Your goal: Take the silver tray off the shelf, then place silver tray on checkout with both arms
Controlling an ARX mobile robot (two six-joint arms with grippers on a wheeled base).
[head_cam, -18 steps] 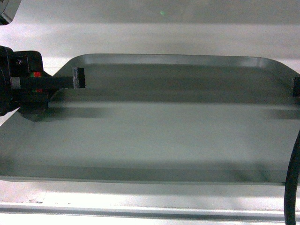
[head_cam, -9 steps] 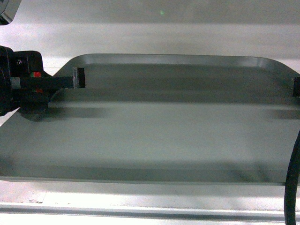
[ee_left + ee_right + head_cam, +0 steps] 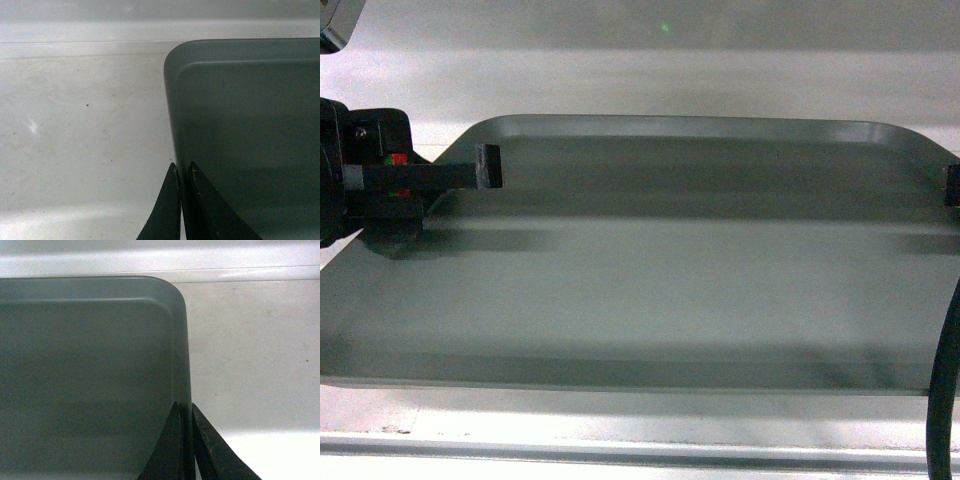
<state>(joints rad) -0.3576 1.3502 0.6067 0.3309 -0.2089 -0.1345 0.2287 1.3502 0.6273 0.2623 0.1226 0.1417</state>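
The silver tray [image 3: 680, 270] fills most of the head view, lying over the white shelf [image 3: 620, 425]. My left gripper [image 3: 485, 176] is shut on its left rim, with one finger inside the tray. In the left wrist view the left gripper [image 3: 182, 166] pinches the rim of the silver tray [image 3: 250, 125]. My right gripper [image 3: 952, 186] shows only at the frame's right edge. The right wrist view has the right gripper [image 3: 184, 406] shut on the right rim of the silver tray [image 3: 85, 365]. The checkout is out of view.
The shelf's grooved front strip [image 3: 620, 452] runs along the bottom of the head view. A black cable [image 3: 945, 400] hangs at the lower right. The white back wall [image 3: 670, 60] rises behind the tray. Bare shelf board [image 3: 80, 125] [image 3: 255, 350] lies on both outer sides.
Almost nothing: the tray and both grippers hold their places, with only a very slight shift of the tray's near edge.
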